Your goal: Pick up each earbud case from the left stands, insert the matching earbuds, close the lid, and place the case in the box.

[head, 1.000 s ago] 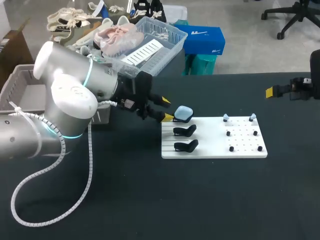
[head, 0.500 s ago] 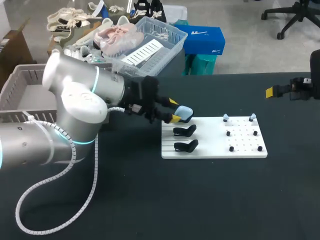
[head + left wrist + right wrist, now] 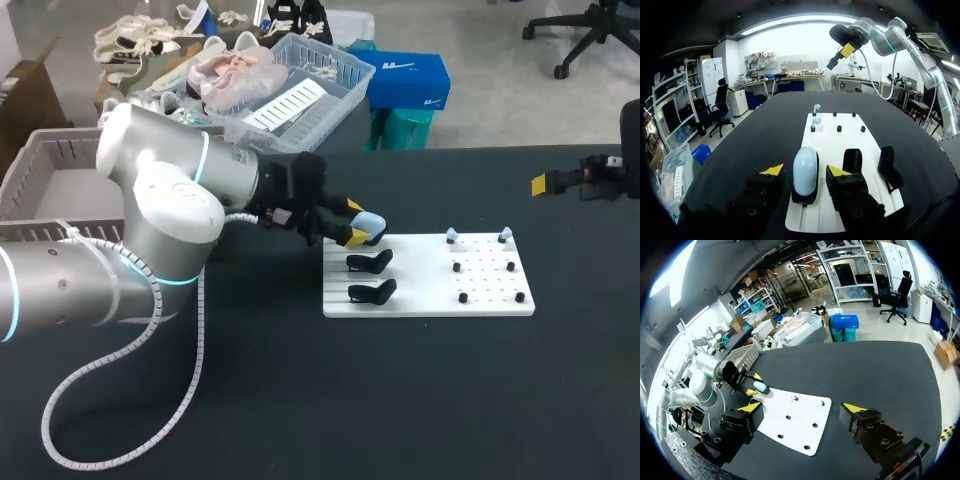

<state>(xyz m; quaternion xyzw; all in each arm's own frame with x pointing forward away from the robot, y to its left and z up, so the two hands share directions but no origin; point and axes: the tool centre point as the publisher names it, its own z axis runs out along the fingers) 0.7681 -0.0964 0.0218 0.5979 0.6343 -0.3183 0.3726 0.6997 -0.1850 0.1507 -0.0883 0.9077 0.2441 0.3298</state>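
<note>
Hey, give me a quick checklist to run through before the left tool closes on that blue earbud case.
1. Left tool straddles the blue case, one finger each side: ok.
2. Fingers gripping the case: not ok, gaps show on both sides.
3. Case seated on its black stand: ok.
4. Right tool open, far from the case: ok.
5. Both earbuds on the white board: ok.

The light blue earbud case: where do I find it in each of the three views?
Head view: earbud case at the white board's left end, beyond two empty stands, between the left claw's tips.
Left wrist view: case between its own claw's open fingers, on the board.
Right wrist view: small, at the board's far corner.
Shared landmark: the white board.
</note>
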